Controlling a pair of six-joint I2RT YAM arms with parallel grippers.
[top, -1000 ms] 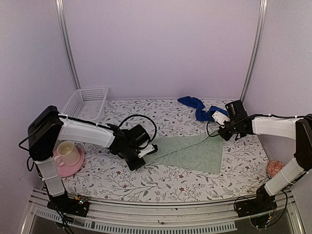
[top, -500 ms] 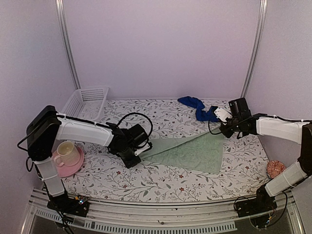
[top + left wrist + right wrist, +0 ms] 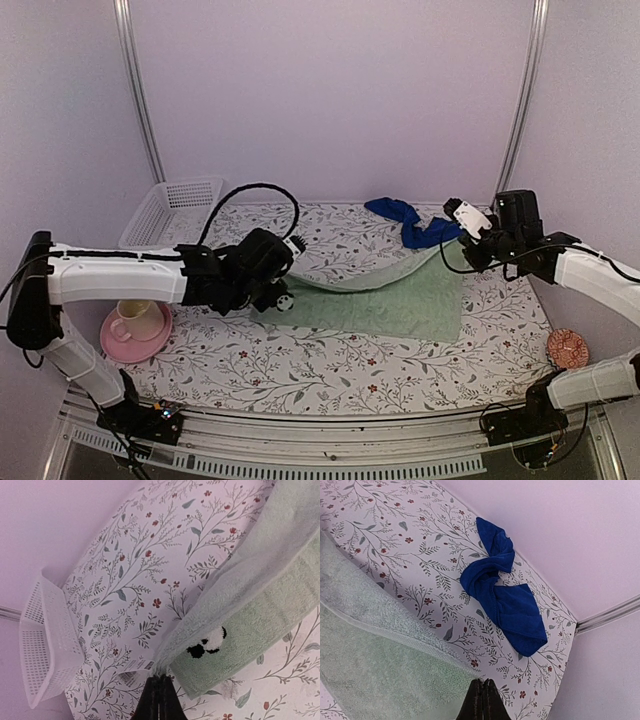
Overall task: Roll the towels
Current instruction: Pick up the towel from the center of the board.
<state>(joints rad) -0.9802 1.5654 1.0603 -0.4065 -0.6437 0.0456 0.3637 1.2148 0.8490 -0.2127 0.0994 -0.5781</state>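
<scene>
In the left wrist view, the left fingers (image 3: 154, 702) are shut tight on the edge of the green towel (image 3: 260, 575). The towel rises off the flowered tabletop (image 3: 140, 565). A white basket (image 3: 42, 640) sits at the side.

In the right wrist view, the right fingers (image 3: 476, 702) are pressed together on another corner of the green towel. The blue towel (image 3: 502, 592) lies twisted behind it.

From the top, the green towel's far edge hangs lifted between both arms. The rest lies flat on the tabletop.

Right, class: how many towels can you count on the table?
2. A green towel lies spread in the middle of the table, one edge lifted; a blue towel lies crumpled at the back right. None appears hidden.
</scene>
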